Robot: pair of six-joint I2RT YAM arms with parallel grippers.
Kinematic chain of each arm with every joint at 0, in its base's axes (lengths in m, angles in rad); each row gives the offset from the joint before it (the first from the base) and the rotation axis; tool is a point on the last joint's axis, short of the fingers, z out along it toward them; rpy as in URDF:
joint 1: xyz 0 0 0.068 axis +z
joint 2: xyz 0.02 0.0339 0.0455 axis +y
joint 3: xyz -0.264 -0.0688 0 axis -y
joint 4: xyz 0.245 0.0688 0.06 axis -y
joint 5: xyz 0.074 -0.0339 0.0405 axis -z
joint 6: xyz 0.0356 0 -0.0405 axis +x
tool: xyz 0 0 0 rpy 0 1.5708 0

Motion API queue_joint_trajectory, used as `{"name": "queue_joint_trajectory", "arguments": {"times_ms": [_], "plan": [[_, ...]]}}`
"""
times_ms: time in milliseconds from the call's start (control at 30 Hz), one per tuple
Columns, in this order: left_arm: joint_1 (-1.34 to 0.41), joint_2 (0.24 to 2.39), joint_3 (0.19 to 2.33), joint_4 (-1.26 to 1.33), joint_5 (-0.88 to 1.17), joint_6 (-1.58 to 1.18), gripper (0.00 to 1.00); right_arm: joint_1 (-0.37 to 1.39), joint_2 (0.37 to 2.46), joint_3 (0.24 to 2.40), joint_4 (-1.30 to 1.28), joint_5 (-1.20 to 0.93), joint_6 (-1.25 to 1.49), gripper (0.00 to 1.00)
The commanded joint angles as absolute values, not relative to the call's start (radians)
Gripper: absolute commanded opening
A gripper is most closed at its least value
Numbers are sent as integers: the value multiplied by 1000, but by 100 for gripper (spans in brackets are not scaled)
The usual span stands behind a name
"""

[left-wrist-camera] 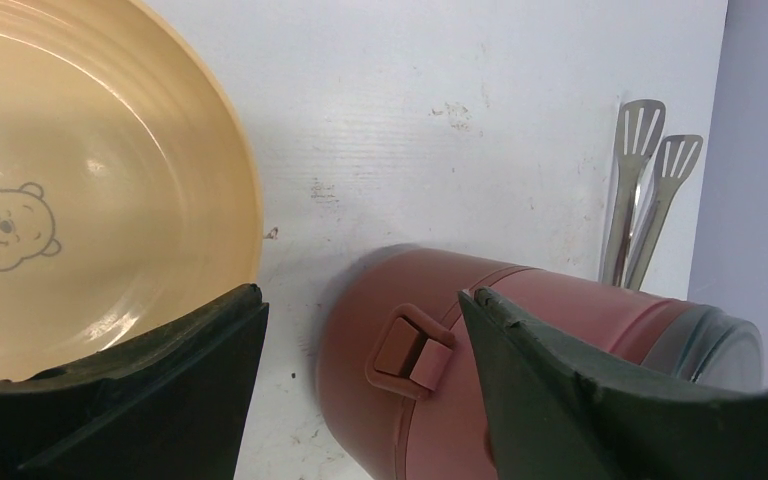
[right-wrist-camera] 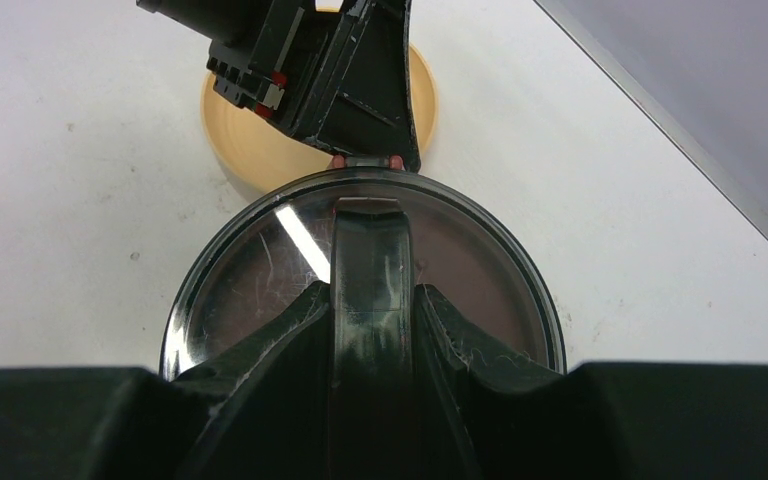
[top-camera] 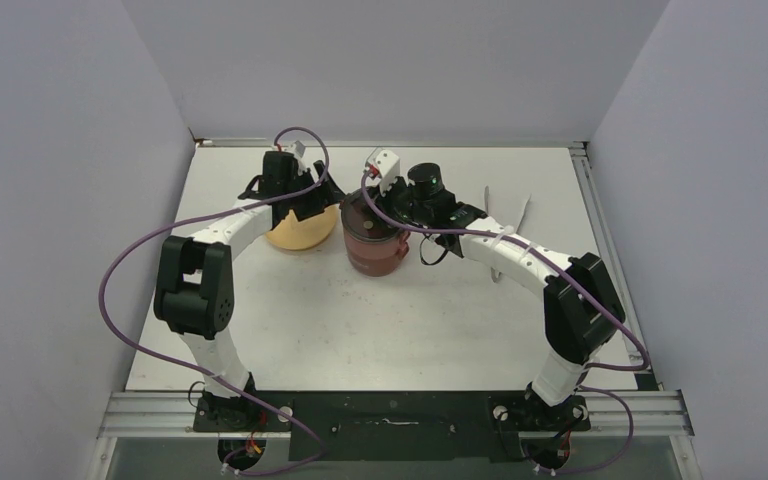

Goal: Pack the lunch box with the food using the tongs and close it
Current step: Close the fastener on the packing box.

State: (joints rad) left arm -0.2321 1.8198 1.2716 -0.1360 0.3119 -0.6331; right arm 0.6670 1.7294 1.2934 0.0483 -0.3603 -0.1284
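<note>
On the white table (top-camera: pixel 360 330), two arms reach in from the near edge and meet at mid-table. One maroon lunch box (top-camera: pixel 373 250) stands upright there, stacked and lidded. A seam runs around its wall, but the number of tiers cannot be told. In the left wrist view it is sharp, but its base is cut off by the frame. One yellow-orange plate (top-camera: pixel 295 238) sits just to its left, half covered by the left arm in the top view. One pair of tongs (left-wrist-camera: pixel 630 190) lies on the table beyond the box on its right, both slotted heads showing side by side. The joined end is hidden behind the box. The grey top lid (right-wrist-camera: pixel 260 270) shows a maroon surface beneath it, and nothing below that can be seen. The right gripper (right-wrist-camera: pixel 370 290) sits on top, its fingers pressed in on either side of the lid's dark handle (right-wrist-camera: pixel 370 240), clamping it. The left gripper (left-wrist-camera: pixel 360 300) stands wide apart beside the box wall, gripping nothing, with one hinged latch (left-wrist-camera: pixel 410 355) in the gap between its fingers. No writing is readable; the only mark is a line-drawn bear (left-wrist-camera: pixel 5 225) printed on the plate, cut off at the frame's left edge.
</note>
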Motion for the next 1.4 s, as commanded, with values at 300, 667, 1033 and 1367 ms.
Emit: {"name": "queue_joint_trajectory", "arguments": {"times_ms": [300, 667, 1033, 1367], "plan": [[-287, 1687, 1288, -323, 348, -520, 86, 678, 1716, 1203, -141, -223, -40, 41], [-252, 1526, 1270, -324, 179, -431, 97, 677, 1534, 1156, -95, -78, -7, 65], [-217, 1264, 1140, -231, -4, -377, 96, 561, 1334, 1126, -129, -97, 122, 85], [-205, 987, 968, -112, -233, -310, 96, 169, 1151, 1020, -211, -244, 248, 100]]}}
